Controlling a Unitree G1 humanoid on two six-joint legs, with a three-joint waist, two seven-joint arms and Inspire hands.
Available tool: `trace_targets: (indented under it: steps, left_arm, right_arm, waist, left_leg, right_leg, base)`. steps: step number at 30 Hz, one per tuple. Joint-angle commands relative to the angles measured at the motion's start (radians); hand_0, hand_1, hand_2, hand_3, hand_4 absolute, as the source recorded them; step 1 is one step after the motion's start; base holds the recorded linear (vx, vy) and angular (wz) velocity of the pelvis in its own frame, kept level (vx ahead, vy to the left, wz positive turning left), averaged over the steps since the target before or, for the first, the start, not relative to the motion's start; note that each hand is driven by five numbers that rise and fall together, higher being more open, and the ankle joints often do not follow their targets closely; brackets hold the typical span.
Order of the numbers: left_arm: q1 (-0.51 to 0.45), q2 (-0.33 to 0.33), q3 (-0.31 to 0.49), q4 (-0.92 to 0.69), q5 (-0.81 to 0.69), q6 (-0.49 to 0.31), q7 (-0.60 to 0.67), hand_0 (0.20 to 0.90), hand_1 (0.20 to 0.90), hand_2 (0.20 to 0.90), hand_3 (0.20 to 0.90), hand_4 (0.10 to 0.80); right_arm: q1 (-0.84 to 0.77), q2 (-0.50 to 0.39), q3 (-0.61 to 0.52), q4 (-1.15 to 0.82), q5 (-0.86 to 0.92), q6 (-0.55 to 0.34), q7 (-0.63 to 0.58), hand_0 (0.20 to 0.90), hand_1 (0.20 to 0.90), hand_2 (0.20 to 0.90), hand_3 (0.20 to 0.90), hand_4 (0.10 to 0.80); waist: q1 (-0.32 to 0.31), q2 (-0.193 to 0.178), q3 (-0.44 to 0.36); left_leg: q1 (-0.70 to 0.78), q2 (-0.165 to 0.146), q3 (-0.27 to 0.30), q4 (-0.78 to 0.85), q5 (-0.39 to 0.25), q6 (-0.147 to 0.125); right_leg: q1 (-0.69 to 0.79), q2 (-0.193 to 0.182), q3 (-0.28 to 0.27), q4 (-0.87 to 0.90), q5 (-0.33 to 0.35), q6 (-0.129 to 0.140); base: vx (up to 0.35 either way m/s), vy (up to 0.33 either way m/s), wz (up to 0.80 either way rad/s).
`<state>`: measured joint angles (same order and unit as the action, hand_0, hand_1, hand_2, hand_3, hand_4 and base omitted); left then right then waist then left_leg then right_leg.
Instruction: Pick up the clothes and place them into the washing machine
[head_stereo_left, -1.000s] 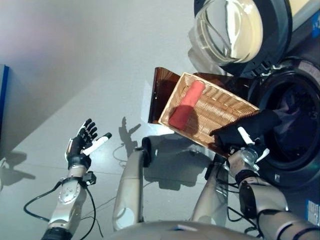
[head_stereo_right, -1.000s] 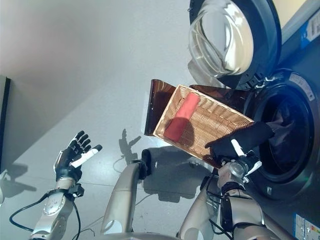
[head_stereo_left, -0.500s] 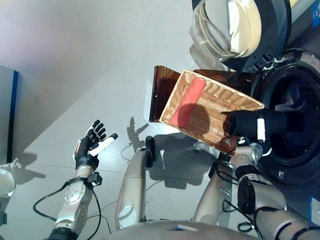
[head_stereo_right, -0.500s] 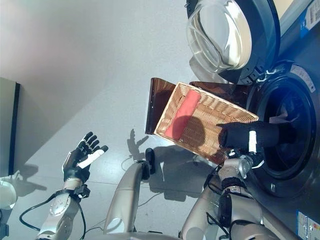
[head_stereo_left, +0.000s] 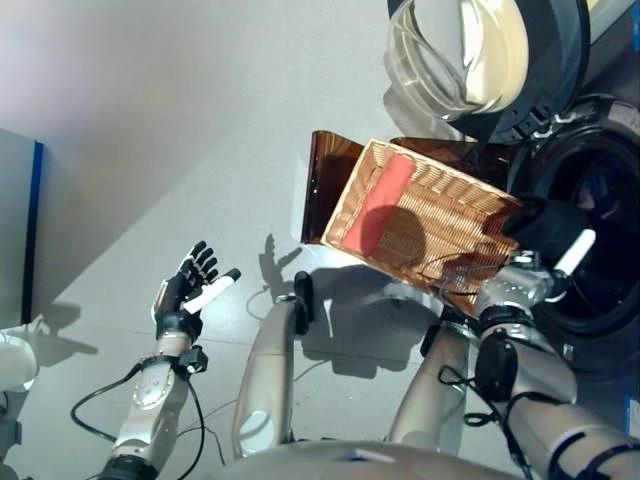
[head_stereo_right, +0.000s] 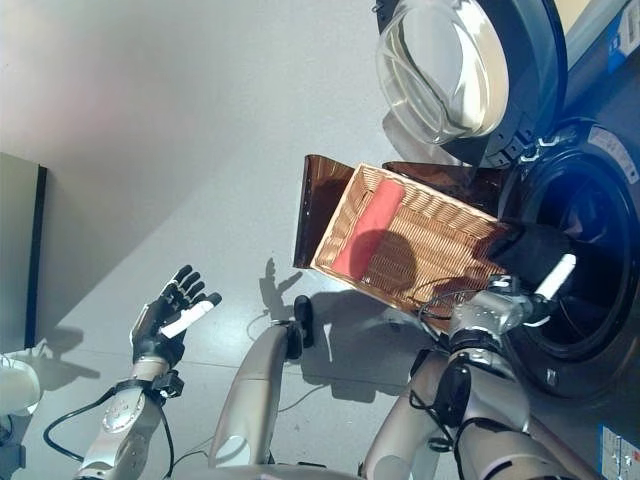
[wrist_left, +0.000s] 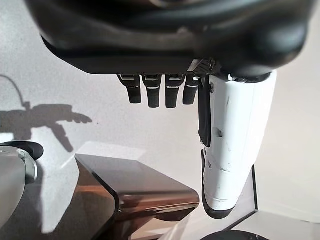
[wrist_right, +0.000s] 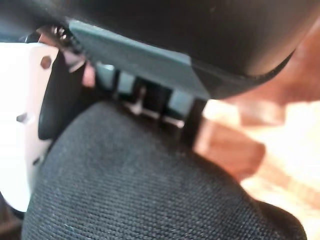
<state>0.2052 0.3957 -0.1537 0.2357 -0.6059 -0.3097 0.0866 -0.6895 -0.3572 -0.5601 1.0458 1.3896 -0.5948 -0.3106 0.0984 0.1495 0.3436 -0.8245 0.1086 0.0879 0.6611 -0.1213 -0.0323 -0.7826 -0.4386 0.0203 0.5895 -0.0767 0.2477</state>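
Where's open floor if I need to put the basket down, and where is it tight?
Bare grey floor spreads ahead of the left hand, left of the brown stand and below the washer door. It is tight on the right: the wicker basket with its red cloth, the right hand gripping dark cloth, and the drum opening.

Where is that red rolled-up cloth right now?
The red rolled cloth lies inside the woven wicker basket, along its left end, on the right of the head views. The basket sits beside the open washing machine drum.
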Motion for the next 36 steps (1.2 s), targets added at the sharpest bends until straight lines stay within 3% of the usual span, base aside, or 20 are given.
trace_targets:
  steps: [1,16,17,23,27,28,29,36]
  left_arm:
    - [0.029,0.037,0.047,-0.069,-0.024,-0.072,0.006,0.900,0.900,0.900,0.900,0.800]
    - [0.072,0.067,0.022,-0.135,-0.054,-0.056,-0.006,0.900,0.900,0.900,0.900,0.800]
    - [0.076,0.068,0.026,-0.139,-0.057,-0.057,-0.004,0.900,0.900,0.900,0.900,0.800]
    - [0.085,0.082,0.049,-0.148,-0.062,-0.063,0.010,0.900,0.900,0.900,0.900,0.800]
    - [0.087,0.081,0.058,-0.146,-0.064,-0.065,0.020,0.900,0.900,0.900,0.900,0.800]
    - [0.087,0.078,0.058,-0.144,-0.065,-0.067,0.020,0.900,0.900,0.900,0.900,0.800]
    - [0.084,0.079,0.058,-0.140,-0.067,-0.068,0.019,0.900,0.900,0.900,0.900,0.800]
    - [0.083,0.079,0.073,-0.134,-0.075,-0.072,0.021,0.900,0.900,0.900,0.900,0.800]
  right_arm:
    - [-0.026,-0.174,-0.010,-0.046,-0.001,-0.121,-0.003,0.200,0.200,0.200,0.200,0.300]
    - [-0.121,-0.484,-0.076,0.124,-0.038,-0.156,-0.259,0.200,0.200,0.200,0.200,0.300]
    - [-0.116,-0.493,-0.082,0.130,-0.044,-0.157,-0.276,0.200,0.200,0.200,0.200,0.300]
    - [-0.101,-0.530,-0.089,0.171,-0.055,-0.152,-0.320,0.200,0.200,0.200,0.200,0.300]
    - [-0.102,-0.509,-0.072,0.146,-0.061,-0.155,-0.304,0.200,0.200,0.200,0.200,0.300]
    - [-0.099,-0.502,-0.065,0.143,-0.064,-0.147,-0.294,0.601,0.601,0.601,0.601,0.586]
    - [-0.106,-0.493,-0.056,0.144,-0.062,-0.148,-0.284,0.900,0.900,0.900,0.900,0.800]
    - [-0.102,-0.455,-0.037,0.123,-0.074,-0.138,-0.268,0.900,0.900,0.900,0.900,0.800]
  waist:
    - [0.008,0.029,-0.054]
    - [-0.001,0.085,-0.094]
    - [-0.002,0.088,-0.091]
    - [-0.001,0.093,-0.104]
    - [-0.003,0.085,-0.111]
    - [-0.004,0.082,-0.111]
    - [-0.001,0.078,-0.114]
    - [-0.007,0.066,-0.102]
  left_leg:
    - [-0.012,0.027,-0.050,-0.094,0.059,-0.068]
    - [-0.058,0.013,-0.037,-0.041,0.013,-0.072]
    - [-0.068,0.012,-0.031,-0.043,0.033,-0.067]
    - [-0.072,0.007,-0.027,-0.031,0.015,-0.067]
    - [-0.079,0.014,-0.020,-0.025,0.009,-0.066]
    - [-0.079,0.015,-0.018,-0.024,0.008,-0.066]
    - [-0.076,0.016,-0.016,-0.024,0.002,-0.067]
    - [-0.078,0.020,-0.009,-0.025,0.021,-0.062]
  right_leg:
    - [-0.045,0.016,0.025,0.062,0.007,-0.063]
    - [-0.132,0.003,0.086,0.142,-0.043,-0.060]
    - [-0.141,0.001,0.086,0.136,-0.024,-0.064]
    - [-0.149,0.000,0.095,0.147,-0.033,-0.063]
    - [-0.163,0.003,0.101,0.153,-0.033,-0.064]
    - [-0.166,0.005,0.103,0.155,-0.033,-0.065]
    - [-0.164,0.005,0.103,0.157,-0.037,-0.065]
    - [-0.154,0.013,0.093,0.146,-0.018,-0.071]
  base:
    - [0.000,0.000,0.00]
    - [0.015,0.018,0.02]
    - [0.016,0.039,-0.01]
    - [0.022,0.007,0.00]
    - [0.002,-0.001,-0.01]
    - [0.004,-0.003,-0.04]
    - [-0.066,0.005,-0.04]
    - [-0.011,-0.004,-0.02]
